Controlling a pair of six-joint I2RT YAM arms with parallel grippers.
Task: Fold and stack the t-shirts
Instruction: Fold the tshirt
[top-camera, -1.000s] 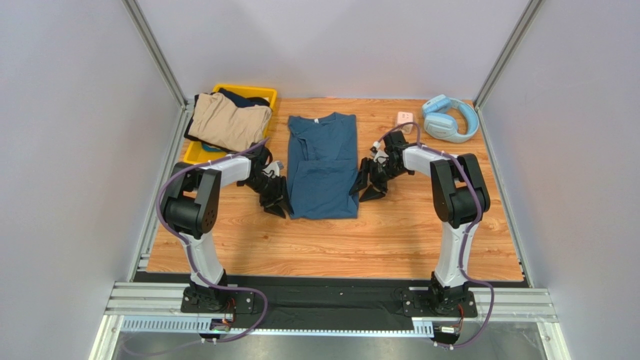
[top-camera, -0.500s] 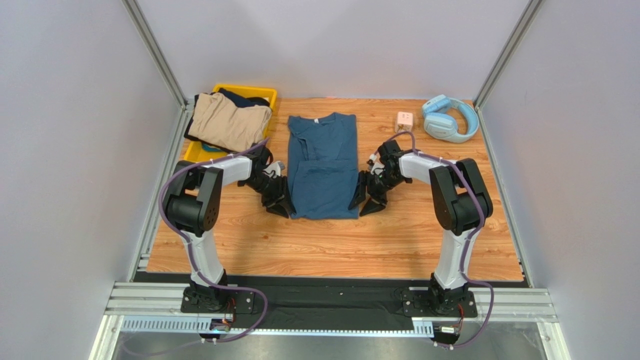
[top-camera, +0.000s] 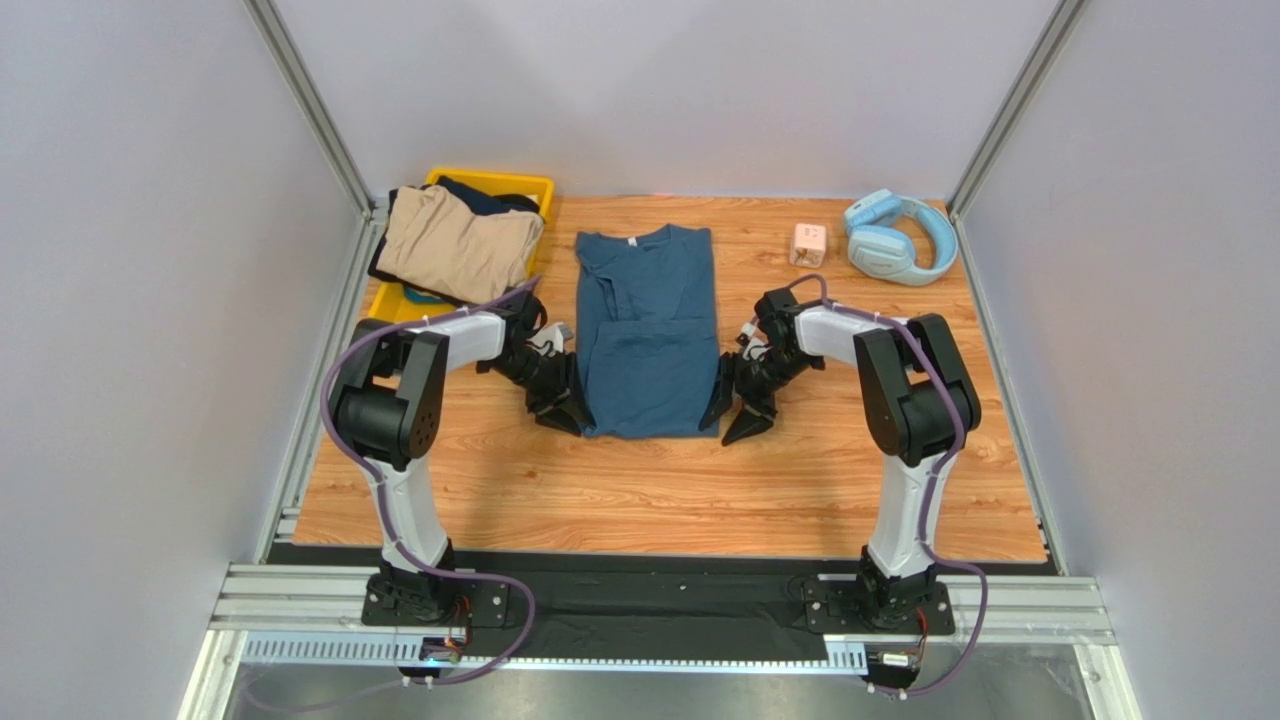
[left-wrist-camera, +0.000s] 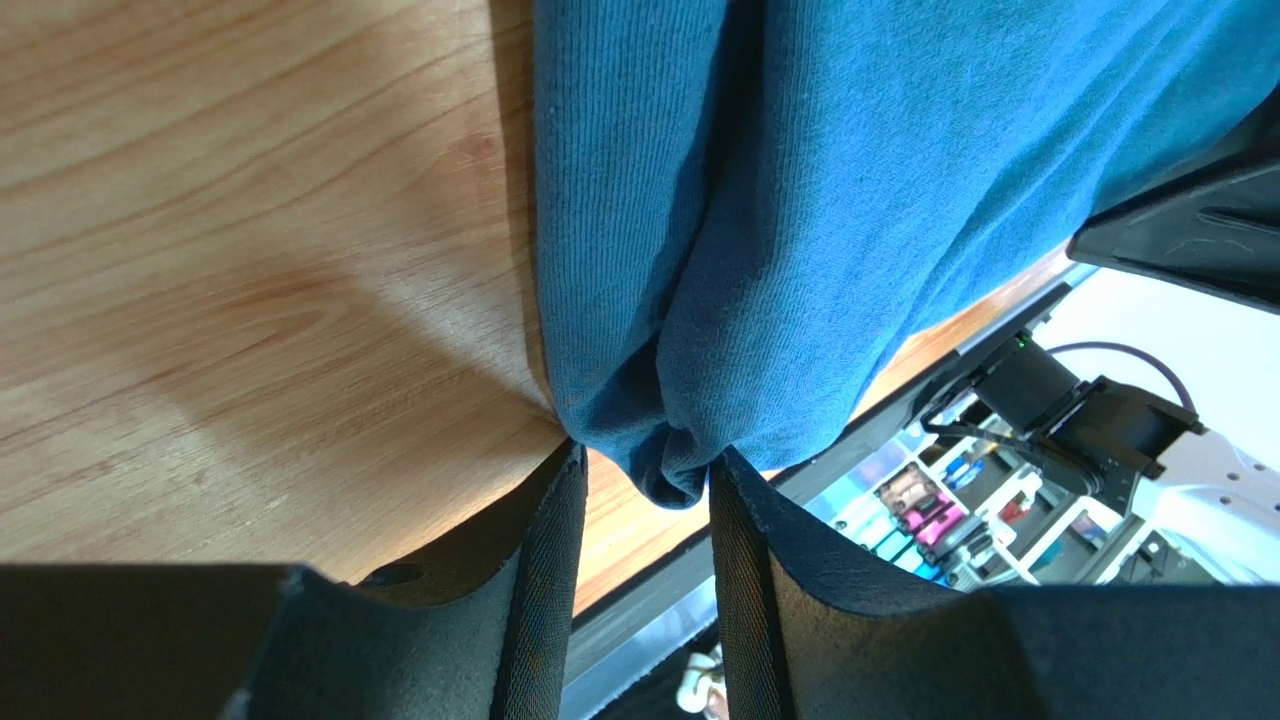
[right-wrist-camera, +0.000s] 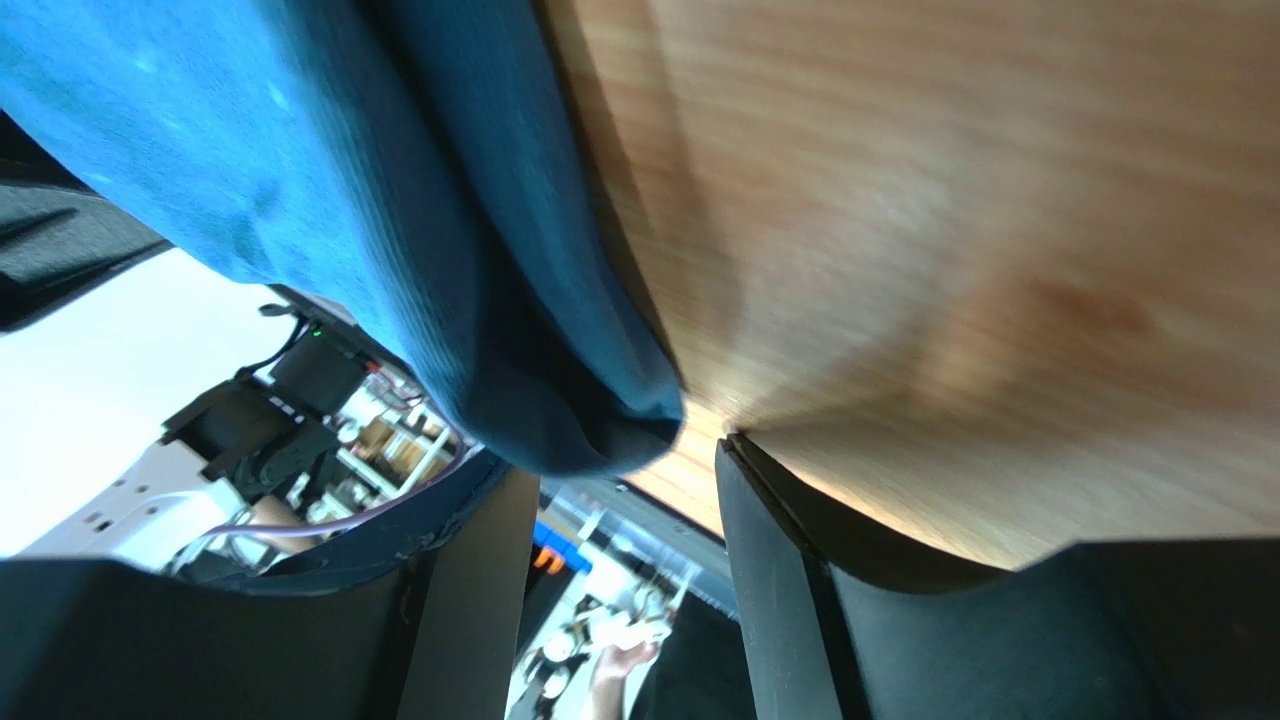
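Cloth is lying flat on the wooden table (top-camera: 676, 480): the teal-blue t-shirt (top-camera: 646, 338) is stretching lengthwise down the middle, narrowed into a long panel with its collar at the far end and a folded edge toward the arms. The left gripper (left-wrist-camera: 643, 495) is sitting low at the near left corner of that edge. Its jaws are standing about half apart, and a bunched corner of the cloth is hanging between the two fingers (left-wrist-camera: 534, 570), touching both. Whether they are actually pinching it cannot be told. The right gripper (right-wrist-camera: 616, 495) is sitting at the near right corner, mirroring the other. Its jaws are gaping wide, and the rounded cloth corner is resting at their mouth against one finger, with a sliver of wood showing before the other, so it is holding nothing. From above, both grippers are flanking the shirt's near end, and the shirt is not rising off the wood anywhere. At the far left, the tan garment (top-camera: 455, 240) is lying bunched over the yellow bin (top-camera: 529, 186), hanging past its left rim, with the dark navy garment (top-camera: 489, 195) peeking out behind it. Light-blue headphones (top-camera: 899, 236) are resting at the far right corner, with a small pale cube (top-camera: 810, 243) just beside them.
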